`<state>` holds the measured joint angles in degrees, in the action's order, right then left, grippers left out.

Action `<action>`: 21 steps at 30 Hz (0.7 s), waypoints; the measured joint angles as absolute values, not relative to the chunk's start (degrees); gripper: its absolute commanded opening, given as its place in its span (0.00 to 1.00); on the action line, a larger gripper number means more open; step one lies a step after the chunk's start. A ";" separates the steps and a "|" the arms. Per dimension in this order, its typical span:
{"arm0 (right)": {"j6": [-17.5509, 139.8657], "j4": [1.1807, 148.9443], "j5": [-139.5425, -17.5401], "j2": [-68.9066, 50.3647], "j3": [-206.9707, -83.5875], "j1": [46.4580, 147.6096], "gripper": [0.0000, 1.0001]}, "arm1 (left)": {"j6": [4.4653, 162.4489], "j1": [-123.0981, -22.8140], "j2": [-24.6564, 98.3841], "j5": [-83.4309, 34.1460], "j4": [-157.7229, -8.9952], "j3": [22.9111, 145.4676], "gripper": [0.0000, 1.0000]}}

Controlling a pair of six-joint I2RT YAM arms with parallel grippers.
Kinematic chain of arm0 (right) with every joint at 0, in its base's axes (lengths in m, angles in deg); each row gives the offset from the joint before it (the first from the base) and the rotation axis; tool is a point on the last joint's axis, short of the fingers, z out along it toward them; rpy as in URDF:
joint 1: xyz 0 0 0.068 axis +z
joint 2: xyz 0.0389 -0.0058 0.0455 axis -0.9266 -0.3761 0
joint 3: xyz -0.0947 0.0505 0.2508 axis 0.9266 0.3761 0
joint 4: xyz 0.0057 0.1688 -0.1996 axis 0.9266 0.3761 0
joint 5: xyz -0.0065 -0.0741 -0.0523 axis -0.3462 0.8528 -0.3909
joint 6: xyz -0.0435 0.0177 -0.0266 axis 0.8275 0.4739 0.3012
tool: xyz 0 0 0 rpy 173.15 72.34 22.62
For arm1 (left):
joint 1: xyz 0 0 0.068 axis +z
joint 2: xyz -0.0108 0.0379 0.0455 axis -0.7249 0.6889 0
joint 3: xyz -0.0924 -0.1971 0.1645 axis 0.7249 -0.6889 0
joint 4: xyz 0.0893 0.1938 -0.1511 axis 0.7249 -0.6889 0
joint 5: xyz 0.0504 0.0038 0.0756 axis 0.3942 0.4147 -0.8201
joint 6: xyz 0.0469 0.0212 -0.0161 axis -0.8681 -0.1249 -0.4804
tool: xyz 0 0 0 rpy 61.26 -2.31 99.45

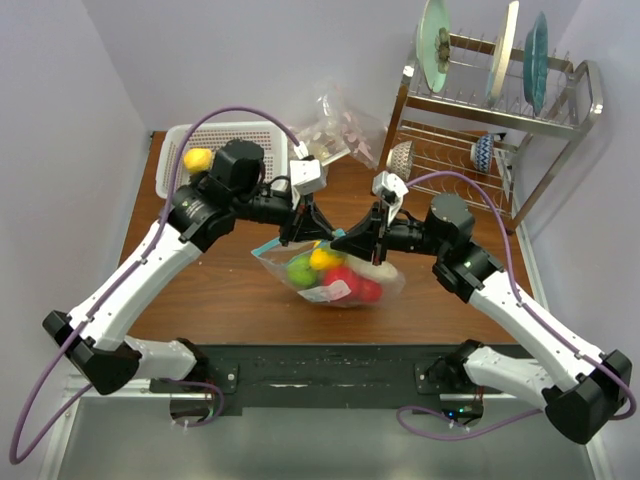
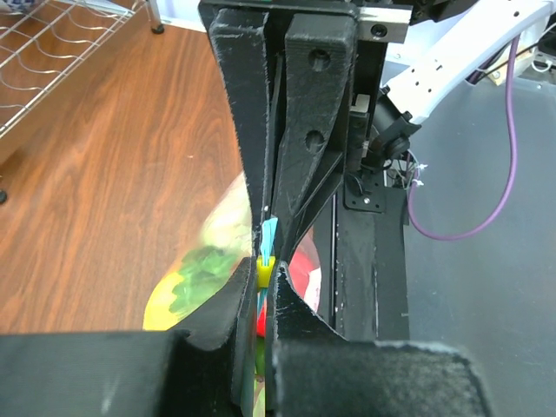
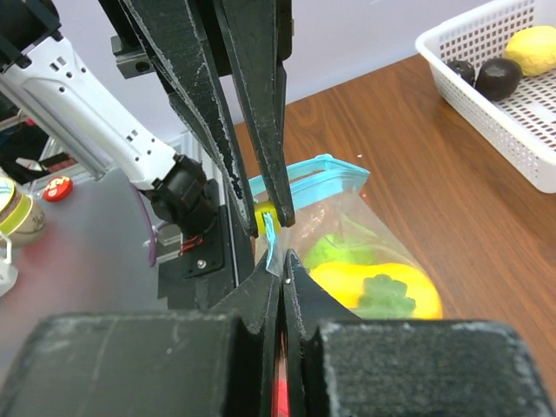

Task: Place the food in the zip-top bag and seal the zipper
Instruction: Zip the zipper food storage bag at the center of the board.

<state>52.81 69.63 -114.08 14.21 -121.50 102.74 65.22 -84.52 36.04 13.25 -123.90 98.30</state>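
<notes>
Above the wood-grain table (image 1: 200, 290), left tool (image 1: 293, 238) and right tool (image 1: 379, 250) (both clenched) pinch the clear bag's (image 3: 373, 204) thin blue zipper (image 3: 321, 165).

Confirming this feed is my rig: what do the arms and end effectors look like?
The left arm and right arm have white shells with black joints; a purple cable loops along each. The left end effector and right end effector are black, each with two long tapering fingers below a white camera block.
</notes>
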 measured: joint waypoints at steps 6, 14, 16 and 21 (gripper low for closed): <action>52.99 71.57 -111.06 15.47 -122.24 102.80 0.00 | 65.20 -84.52 35.24 12.55 -122.46 96.92 0.00; 53.08 75.92 -104.29 17.66 -123.01 103.09 0.00 | 65.29 -84.50 33.01 10.43 -118.41 92.68 0.00; 53.21 76.66 -102.49 18.51 -123.23 103.19 0.00 | 65.29 -84.45 32.48 9.84 -118.13 92.38 0.00; 53.80 78.46 -97.07 20.04 -124.84 103.22 0.00 | 65.29 -84.04 31.32 8.29 -117.93 91.77 0.00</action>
